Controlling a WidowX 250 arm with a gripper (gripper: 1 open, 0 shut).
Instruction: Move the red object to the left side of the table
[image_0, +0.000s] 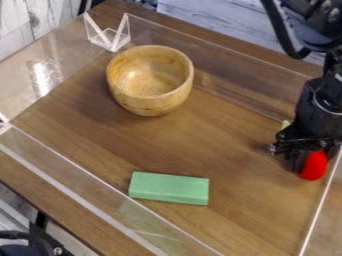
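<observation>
The red object (315, 166), a small strawberry-shaped toy, lies on the table (201, 140) near its right edge. My gripper (306, 153) points straight down over it, low at the tabletop, and covers its upper part. One dark finger stands on each side of the toy. The fingers look drawn in close to it, but I cannot make out whether they press on it. Only the toy's lower red half shows below the black hand.
A wooden bowl (150, 79) stands at the back left. A flat green block (170, 187) lies near the front edge. Low clear plastic walls (80, 180) border the table, and a clear folded piece (107, 31) sits at the far left corner.
</observation>
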